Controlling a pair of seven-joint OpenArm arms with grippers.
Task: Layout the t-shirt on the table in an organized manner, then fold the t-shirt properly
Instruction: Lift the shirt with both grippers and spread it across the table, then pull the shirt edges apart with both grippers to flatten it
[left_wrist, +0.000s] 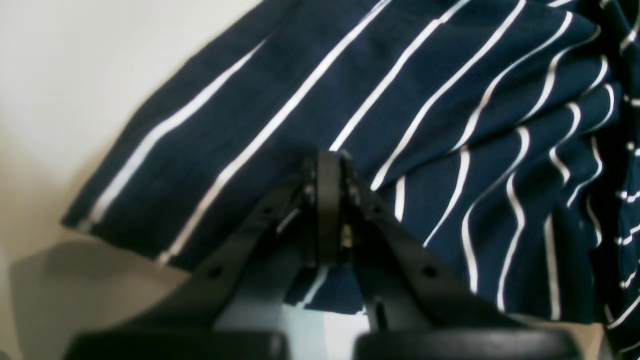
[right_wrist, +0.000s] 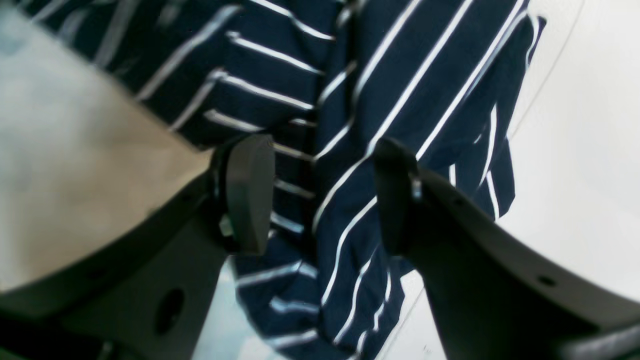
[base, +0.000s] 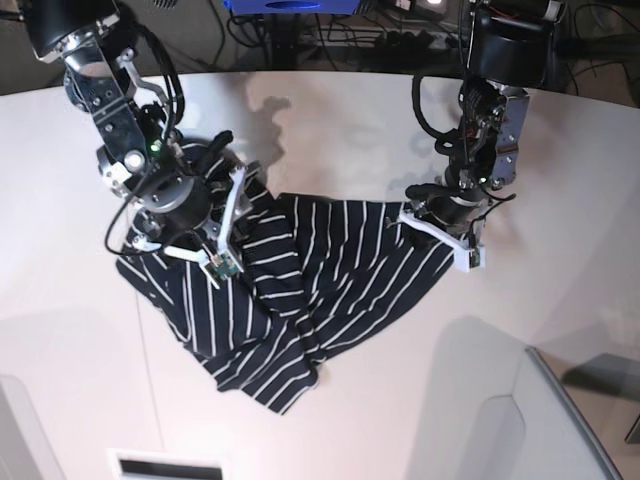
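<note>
Here, the table (base: 330, 110) carries the t-shirt (base: 300, 290), rumpled midway between its side edges. The left gripper (left_wrist: 327, 165) pinches a fold of it; the right gripper (right_wrist: 320, 195) stands half-spread astride bunched cloth.

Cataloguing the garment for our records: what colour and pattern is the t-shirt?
The t-shirt is dark navy with thin white stripes, clearest in the left wrist view.
</note>
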